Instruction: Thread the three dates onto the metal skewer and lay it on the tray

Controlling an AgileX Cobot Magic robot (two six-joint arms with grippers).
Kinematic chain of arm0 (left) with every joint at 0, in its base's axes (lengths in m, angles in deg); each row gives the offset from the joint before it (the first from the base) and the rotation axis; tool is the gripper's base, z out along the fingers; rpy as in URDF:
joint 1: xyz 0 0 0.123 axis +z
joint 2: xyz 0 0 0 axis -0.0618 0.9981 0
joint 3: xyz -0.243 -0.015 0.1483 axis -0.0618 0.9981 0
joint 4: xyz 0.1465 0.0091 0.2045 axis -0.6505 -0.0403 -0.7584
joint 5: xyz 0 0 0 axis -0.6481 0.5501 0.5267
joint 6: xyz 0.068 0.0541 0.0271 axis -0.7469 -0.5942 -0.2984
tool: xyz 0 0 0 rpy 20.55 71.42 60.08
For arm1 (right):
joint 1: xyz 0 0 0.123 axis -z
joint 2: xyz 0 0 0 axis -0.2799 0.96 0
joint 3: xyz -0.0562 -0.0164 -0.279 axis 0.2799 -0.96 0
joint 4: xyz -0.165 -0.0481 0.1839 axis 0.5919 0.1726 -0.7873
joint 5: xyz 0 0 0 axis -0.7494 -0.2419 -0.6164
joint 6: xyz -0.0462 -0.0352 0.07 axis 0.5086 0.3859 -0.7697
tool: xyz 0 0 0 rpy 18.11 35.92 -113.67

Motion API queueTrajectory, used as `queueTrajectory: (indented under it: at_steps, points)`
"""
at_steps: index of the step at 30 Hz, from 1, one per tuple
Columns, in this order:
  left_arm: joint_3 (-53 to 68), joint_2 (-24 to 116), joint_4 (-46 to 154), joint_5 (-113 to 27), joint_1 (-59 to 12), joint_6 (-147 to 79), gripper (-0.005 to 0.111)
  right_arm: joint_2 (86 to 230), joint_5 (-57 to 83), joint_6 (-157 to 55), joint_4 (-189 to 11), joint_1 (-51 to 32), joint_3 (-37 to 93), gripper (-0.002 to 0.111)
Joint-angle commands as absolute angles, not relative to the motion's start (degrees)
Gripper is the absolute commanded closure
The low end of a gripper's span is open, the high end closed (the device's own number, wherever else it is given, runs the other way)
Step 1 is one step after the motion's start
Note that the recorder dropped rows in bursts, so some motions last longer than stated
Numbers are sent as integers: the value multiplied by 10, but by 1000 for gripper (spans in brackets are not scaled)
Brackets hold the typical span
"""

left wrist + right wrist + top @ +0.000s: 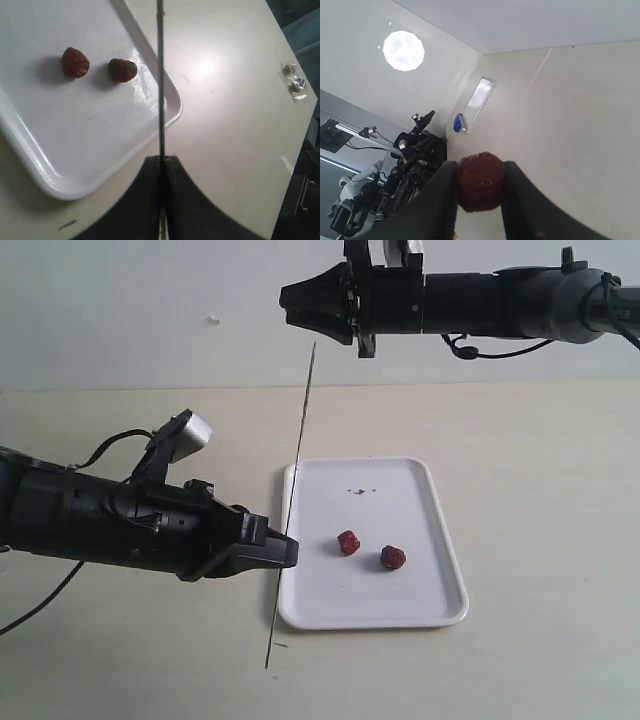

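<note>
Left gripper: clenched hard on the metal skewer, jaws pressed together with only the rod between them.
Skewer position: it stands steeply, leaning a little, just off the tray's left long edge. Its top tip is close under the right gripper. I cannot tell whether its lower end touches the table.
Right gripper: raised well above the tray, pinching one date between its two fingers.
Other dates: two lie loose on the tray, close together but apart, in the half nearer the short edge facing the exterior camera.
Step in hand: probably lining up the held date with the skewer tip; nothing is threaded yet.
Risk, aim: if the tip meets the date off-centre, it may skid across the skin or push the date out of the pinch.
Risk, rod: it is very thin and gripped low, so a downward push could bow it or swing it in the jaws.
Risk, fingers: the date sits deep between the fingers, so the tip may strike one of them.
Date's look: roundish, dark reddish-brown, dull and wrinkled; it fills the gap between the fingers.
Handling guess: soft enough to pierce, and possibly sticky.
</note>
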State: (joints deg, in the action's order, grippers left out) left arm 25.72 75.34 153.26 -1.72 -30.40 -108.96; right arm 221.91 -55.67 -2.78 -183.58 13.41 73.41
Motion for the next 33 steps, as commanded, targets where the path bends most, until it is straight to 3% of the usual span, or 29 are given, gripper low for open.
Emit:
queueTrajectory:
  at_steps: [1,33]
  points:
    - [257,751,1539,-15,-303,-1090,107,2214,-567,-18,-1863,135,732,79]
    - [204,751,1539,-97,-303,-1048,107,2214,-568,-8,-1872,135,732,79]
